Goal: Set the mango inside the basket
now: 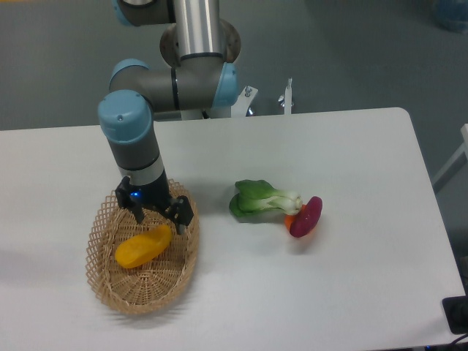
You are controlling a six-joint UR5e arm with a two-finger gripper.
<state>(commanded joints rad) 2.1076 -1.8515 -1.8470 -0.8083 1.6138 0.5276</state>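
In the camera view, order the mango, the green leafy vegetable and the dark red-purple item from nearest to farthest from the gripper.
1. Mango, in the basket, just below the gripper.
2. Green leafy vegetable, on the table further along.
3. Dark red-purple item, just beyond the vegetable.
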